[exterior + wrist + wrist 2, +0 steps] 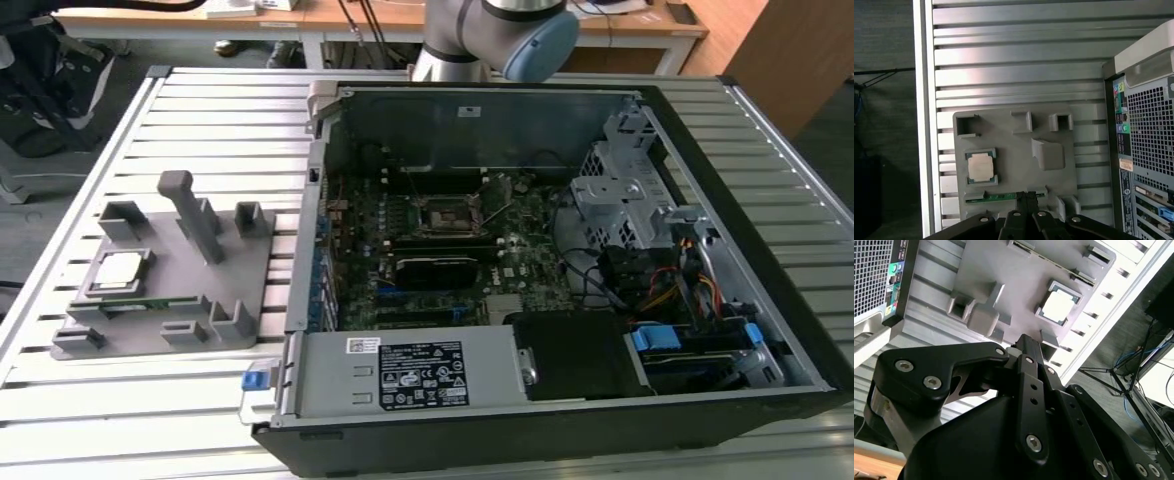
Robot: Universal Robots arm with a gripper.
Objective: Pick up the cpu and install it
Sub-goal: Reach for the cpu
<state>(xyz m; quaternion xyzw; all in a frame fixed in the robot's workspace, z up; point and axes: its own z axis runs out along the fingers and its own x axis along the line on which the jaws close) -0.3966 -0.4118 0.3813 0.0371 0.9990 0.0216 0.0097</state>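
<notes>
On the exterior view's left, the cpu [120,268] lies flat in the grey tray [200,290] on the table [200,110]. To its right sits the open computer [561,420]. In the first wrist view, the end effector [1027,196] hangs above the tray, clenched on nothing.

Tray [1004,145]: grey, on slatted table [1014,50]; computer case [1149,120] at its 3 o'clock.
Cpu [980,167]: in a tray pocket at 9 o'clock, silver top up.
Gripper [1026,196]: over the tray's 6 o'clock edge, fingertips together, empty, apart from the Cpu.
Green strip [999,197]: along that same edge.
</notes>
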